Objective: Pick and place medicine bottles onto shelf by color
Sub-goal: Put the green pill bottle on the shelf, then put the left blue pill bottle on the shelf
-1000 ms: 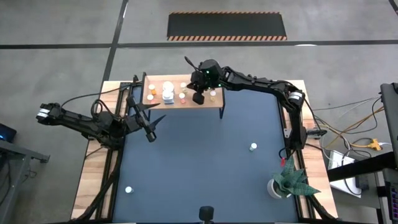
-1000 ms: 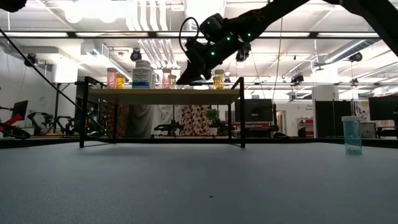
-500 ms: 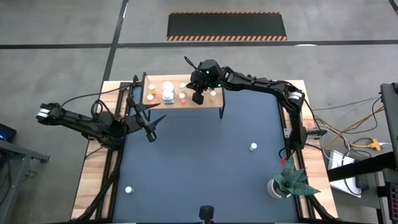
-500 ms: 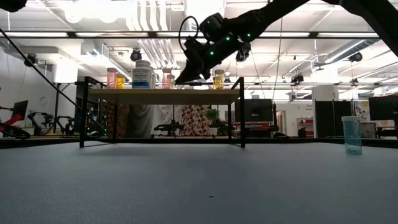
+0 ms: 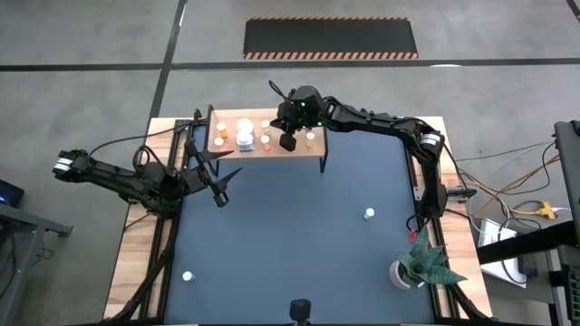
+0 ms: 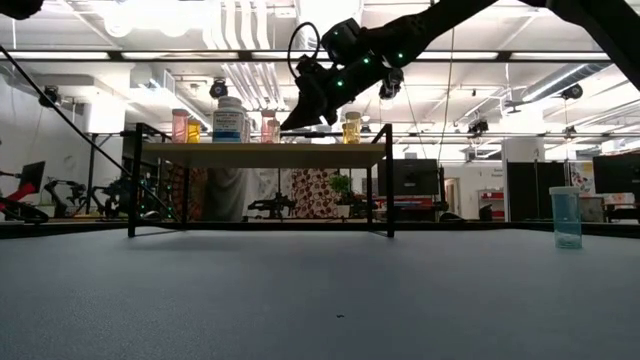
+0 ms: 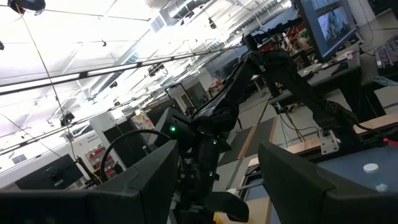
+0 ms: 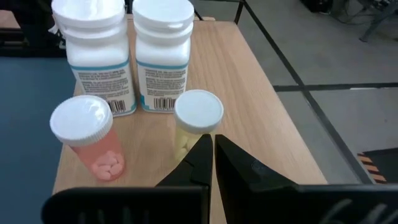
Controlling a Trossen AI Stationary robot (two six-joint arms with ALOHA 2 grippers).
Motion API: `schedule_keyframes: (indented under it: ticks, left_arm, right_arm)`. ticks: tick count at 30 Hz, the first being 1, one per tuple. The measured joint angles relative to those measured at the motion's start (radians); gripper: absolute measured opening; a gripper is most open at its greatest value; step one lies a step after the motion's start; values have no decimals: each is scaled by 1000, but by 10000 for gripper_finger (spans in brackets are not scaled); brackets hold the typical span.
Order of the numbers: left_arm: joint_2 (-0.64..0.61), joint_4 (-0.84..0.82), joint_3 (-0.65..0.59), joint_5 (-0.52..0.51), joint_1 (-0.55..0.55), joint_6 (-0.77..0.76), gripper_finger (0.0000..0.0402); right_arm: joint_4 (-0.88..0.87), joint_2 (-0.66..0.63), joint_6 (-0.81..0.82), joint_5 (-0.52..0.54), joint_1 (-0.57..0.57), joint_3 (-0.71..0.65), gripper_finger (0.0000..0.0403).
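Around the work: table, plant, floor and cables

A dark blue mat [image 5: 290,235] covers the table inside a wooden table border [image 5: 136,263]. A green potted plant in a white pot [image 5: 419,263] stands at the mat's corner, well apart from the right gripper [image 5: 288,142] and farther still from the left gripper [image 5: 220,196]. Beyond the right gripper's fingertips, off the table, a black floor panel edged with orange-and-black stripes [image 5: 331,38] lies on grey concrete. Yellow cables [image 5: 542,210] trail on the floor past the plant's side. A lit monitor [image 7: 329,22] shows ahead of the left gripper's fingers.

White-capped bottles [image 8: 127,56], one w/ pink pills [image 8: 87,140]; light wood shelf [image 8: 249,106].
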Motion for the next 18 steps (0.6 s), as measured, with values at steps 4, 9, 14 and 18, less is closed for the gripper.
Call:
schedule_keyframes:
  ticks: [4, 9, 14, 18]
  left_arm:
    - [0, 0, 0, 0, 0, 0, 206]
    - [0, -2, 0, 0, 0, 0, 206]
    - [6, -1, 0, 0, 0, 0, 206]
    - [23, 5, 0, 24, 0, -29, 206]
  right_arm:
    - [0, -1, -1, 0, 0, 0, 9]
    - [-44, -38, -6, 1, 2, 0, 9]
    - [-180, -129, -20, 3, 38, 0, 9]
    - [-321, -214, -36, 2, 102, -1, 9]
